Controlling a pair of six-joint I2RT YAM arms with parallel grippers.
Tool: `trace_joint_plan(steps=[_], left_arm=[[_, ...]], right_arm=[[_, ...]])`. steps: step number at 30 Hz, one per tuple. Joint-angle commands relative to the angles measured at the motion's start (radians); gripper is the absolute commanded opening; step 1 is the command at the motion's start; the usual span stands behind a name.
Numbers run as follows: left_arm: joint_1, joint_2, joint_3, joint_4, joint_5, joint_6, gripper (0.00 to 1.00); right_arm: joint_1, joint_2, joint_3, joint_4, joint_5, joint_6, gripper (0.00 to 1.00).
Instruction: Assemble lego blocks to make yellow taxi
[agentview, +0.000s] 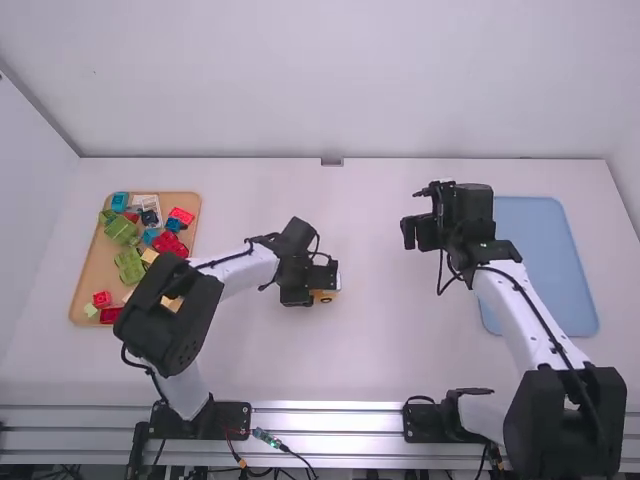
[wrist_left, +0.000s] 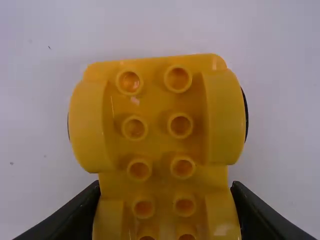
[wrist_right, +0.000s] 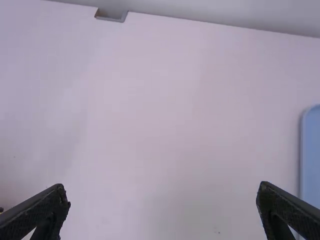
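Observation:
Near the table's middle, my left gripper (agentview: 318, 285) is low over a yellow wheeled car base (agentview: 325, 297), partly covering it. In the left wrist view the yellow car base (wrist_left: 157, 125) shows two rows of round studs between raised wheel arches. The fingers of my left gripper (wrist_left: 166, 192) press against both its sides, shut on it. My right gripper (agentview: 408, 232) is above the table's right half, left of the blue tray. In the right wrist view, the right gripper (wrist_right: 164, 190) stands wide open with nothing between its fingers.
An orange-tan tray (agentview: 88, 265) at the left holds several loose blocks, among them green bricks (agentview: 130, 265), red bricks (agentview: 170, 243) and a blue brick (agentview: 119, 201). A flat blue tray (agentview: 545, 260) lies at the right, partly behind the right arm.

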Motion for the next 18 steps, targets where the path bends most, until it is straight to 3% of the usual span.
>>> trace_joint_plan(steps=[1, 10, 18], left_arm=[[0.005, -0.001, -0.009, -0.005, 0.009, -0.034, 0.42], [0.005, -0.001, -0.007, -0.029, 0.034, -0.045, 0.49], [0.004, -0.001, -0.045, 0.028, 0.031, -0.041, 0.66]], right_arm=[[0.013, -0.016, -0.006, 0.005, 0.016, -0.004, 0.99], [0.013, -0.016, -0.006, 0.009, 0.015, 0.000, 0.99], [0.018, -0.016, -0.006, 0.001, 0.009, -0.004, 0.99]])
